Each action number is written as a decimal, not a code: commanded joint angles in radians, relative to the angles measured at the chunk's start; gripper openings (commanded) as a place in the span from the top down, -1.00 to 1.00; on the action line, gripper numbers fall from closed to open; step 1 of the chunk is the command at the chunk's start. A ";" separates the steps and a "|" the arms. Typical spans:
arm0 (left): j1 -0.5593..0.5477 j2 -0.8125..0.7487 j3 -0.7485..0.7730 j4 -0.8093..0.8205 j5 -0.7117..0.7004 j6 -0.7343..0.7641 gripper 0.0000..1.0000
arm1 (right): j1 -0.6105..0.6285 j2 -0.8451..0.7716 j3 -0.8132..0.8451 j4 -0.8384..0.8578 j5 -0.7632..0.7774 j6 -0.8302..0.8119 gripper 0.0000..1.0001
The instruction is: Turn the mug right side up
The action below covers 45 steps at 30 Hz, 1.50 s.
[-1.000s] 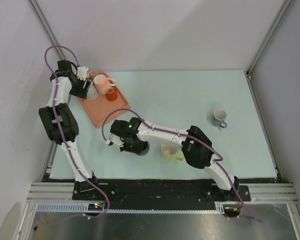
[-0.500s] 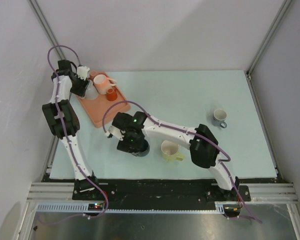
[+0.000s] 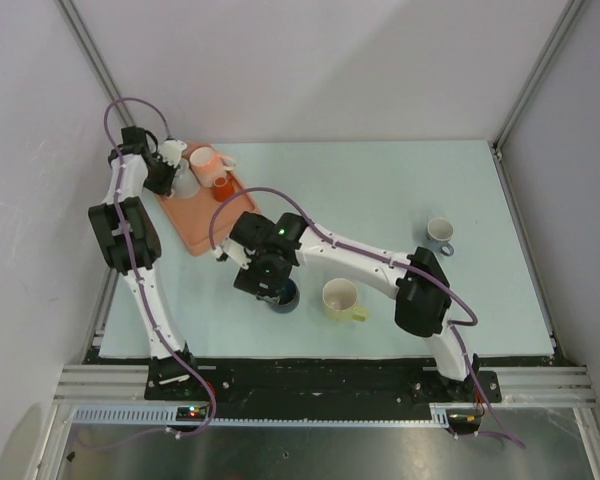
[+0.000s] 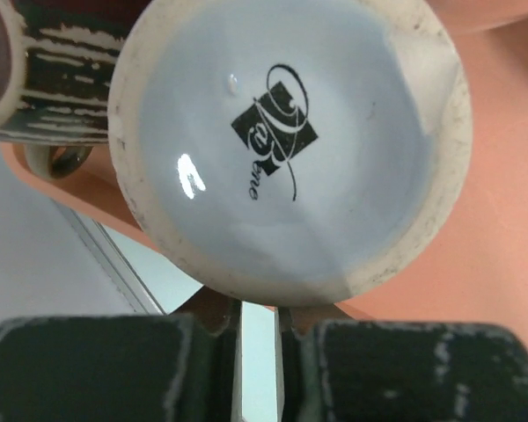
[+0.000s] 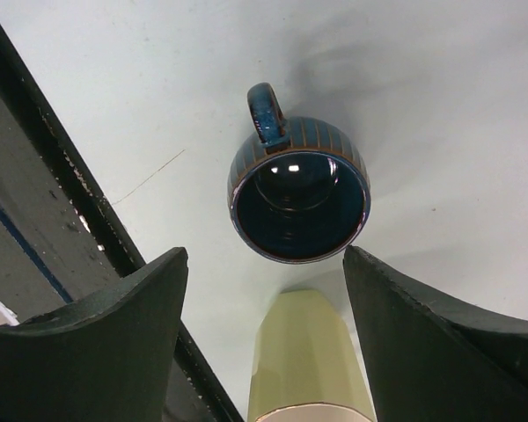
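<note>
White mug (image 4: 286,145) sits on the orange tray (image 3: 208,228) at the desk's (image 3: 380,200) far-left corner. Its stamped base is turned to the left wrist camera and fills most of that view. Left claw (image 4: 260,325) sits right at the base's lower edge, narrowed to a slim slit with pale desk showing through. Cannot tell whether it pinches anything. Tight spot: a dark streaked mug (image 4: 57,79) is just beside the white one, and the tray rim and a strip of desk show at lower left. A pink mug (image 3: 204,160) and a small orange cup (image 3: 221,187) share the tray's far end. Blue mug (image 5: 299,198) stands right side up on the desk, mouth open to the right wrist camera, handle pointing away from the yellow mug (image 3: 340,298). Right claw (image 5: 264,259) hangs above it, spread wide, fingers apart from the rim on both sides. The dark desk edge runs diagonally near the blue mug on one side, and the yellow mug is just beside it on the other. Grey mug (image 3: 439,234) stands upright, well apart, toward the right edge. Open desk surface lies between the tray and the grey mug, and along the far edge.
</note>
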 commanded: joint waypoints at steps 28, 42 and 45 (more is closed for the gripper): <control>-0.134 -0.740 -0.381 0.016 0.536 -0.609 1.00 | -0.447 -0.248 -0.451 1.650 -0.534 1.264 -0.99; -0.349 -0.781 -0.326 0.015 0.723 -0.745 0.99 | -0.483 -0.219 -0.534 1.942 -0.444 1.491 -0.92; -0.359 -0.781 -0.332 0.016 0.713 -0.745 1.00 | -0.483 -0.227 -0.544 1.971 -0.446 1.488 -0.75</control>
